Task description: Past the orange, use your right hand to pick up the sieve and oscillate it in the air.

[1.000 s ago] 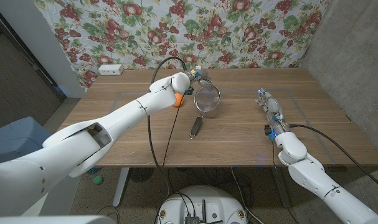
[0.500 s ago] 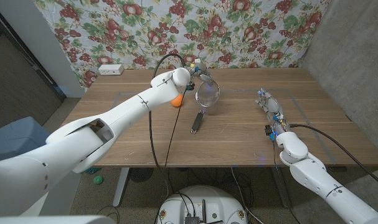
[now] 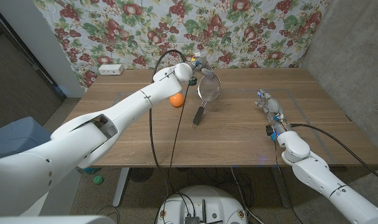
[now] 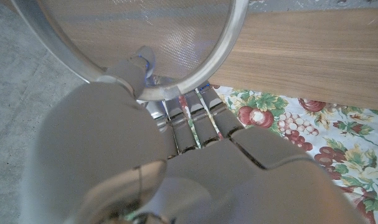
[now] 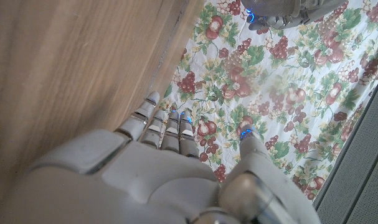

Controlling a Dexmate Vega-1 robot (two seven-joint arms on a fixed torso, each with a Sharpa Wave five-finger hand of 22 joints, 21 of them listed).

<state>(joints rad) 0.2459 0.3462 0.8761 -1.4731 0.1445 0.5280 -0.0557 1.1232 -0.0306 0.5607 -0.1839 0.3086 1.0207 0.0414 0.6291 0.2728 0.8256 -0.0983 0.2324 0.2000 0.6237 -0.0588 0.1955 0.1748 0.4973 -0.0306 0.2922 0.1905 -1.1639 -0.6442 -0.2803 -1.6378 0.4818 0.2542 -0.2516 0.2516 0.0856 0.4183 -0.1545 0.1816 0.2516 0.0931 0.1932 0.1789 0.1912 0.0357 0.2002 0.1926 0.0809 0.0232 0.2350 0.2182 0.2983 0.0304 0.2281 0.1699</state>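
One sieve (image 3: 207,89) was in play, and it was off the table (image 3: 238,134), held up at the far middle of the wood with its mesh bowl tilted and its dark handle (image 3: 198,116) hanging down toward six o'clock. Gripping it was the left hand (image 3: 200,68), not the right: the left wrist view showed the fingers (image 4: 195,121) clamped on the sieve's metal rim, mesh right over them. At about eight o'clock from the bowl sat the orange (image 3: 175,99), on the wood beside the left forearm. Well away at three o'clock was the right hand (image 3: 269,106), near the table's right side, holding nothing, fingers spread a little; it was held up clear of the wood. Behind it all hung the floral cloth (image 3: 176,28).
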